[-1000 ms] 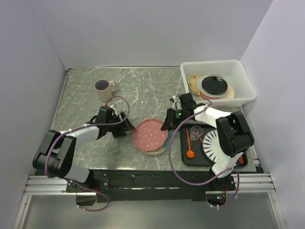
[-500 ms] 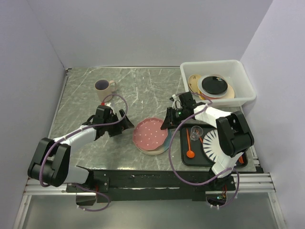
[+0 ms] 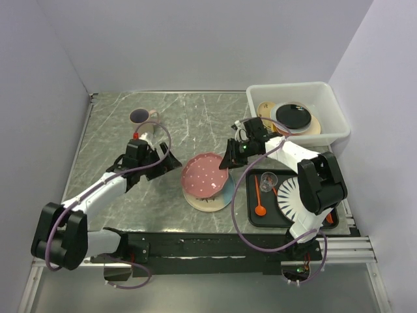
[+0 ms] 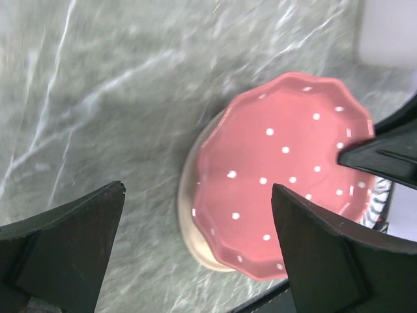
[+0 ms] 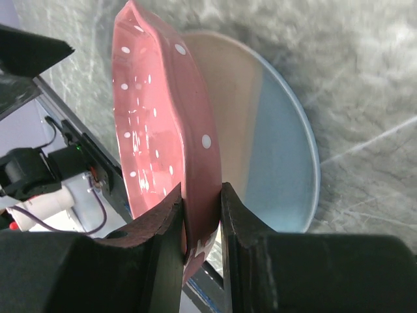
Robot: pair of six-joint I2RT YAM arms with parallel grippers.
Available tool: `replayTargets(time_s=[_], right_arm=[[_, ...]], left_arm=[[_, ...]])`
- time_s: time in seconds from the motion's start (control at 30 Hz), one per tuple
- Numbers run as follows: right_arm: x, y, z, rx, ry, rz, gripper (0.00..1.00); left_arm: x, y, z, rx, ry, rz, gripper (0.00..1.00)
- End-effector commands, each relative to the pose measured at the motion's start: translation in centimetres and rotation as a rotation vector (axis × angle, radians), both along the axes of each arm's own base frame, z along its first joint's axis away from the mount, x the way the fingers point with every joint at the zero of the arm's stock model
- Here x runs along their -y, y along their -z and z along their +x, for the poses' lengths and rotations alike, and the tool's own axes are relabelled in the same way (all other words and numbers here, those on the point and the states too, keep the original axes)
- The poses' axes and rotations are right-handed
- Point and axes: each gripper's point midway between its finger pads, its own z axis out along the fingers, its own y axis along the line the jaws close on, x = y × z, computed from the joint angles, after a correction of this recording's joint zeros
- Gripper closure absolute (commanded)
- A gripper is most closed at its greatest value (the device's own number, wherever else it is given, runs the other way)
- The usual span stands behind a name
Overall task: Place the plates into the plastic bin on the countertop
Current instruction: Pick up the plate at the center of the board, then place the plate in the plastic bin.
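Note:
The pink dotted plate (image 3: 204, 175) is tilted, its right rim raised off a cream-and-blue plate (image 3: 214, 199) lying on the countertop (image 3: 195, 124). My right gripper (image 3: 229, 161) is shut on that raised rim; in the right wrist view its jaws (image 5: 202, 195) pinch the pink plate (image 5: 143, 117) on edge above the cream-and-blue plate (image 5: 273, 150). My left gripper (image 3: 171, 163) stands open just left of the plate, touching nothing. From the left wrist its wide jaws (image 4: 199, 192) frame the pink plate (image 4: 287, 169). The plastic bin (image 3: 326, 98) at back right holds a black plate (image 3: 292, 115) on cream ones.
A black tray (image 3: 251, 215) at the front right carries a white plate with black stripes (image 3: 293, 195), an orange spoon (image 3: 260, 201) and a glass (image 3: 267, 181). A mug (image 3: 140, 116) stands at the back left, behind my left arm.
My left gripper has opened fully and drawn back from the pink plate's left side. My right gripper has lifted the plate's right rim, tilting it off the plate beneath.

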Motion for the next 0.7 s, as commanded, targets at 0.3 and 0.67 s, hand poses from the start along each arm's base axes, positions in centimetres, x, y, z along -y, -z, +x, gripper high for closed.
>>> replayTargets(time_s=[0.3,0.67], right_arm=[[0.7,-11.4,9.4,0.243,0.139,0.124,1.0],[7.5,-18.0,15.3,0.365,0.368,0.191,1.0]], left_arm=[[-0.4,-8.8,2.1,0.235,-0.027,-0.025,0.01],[0.0,-8.9,2.2,0.235,0.005,-0.021,0.01]])
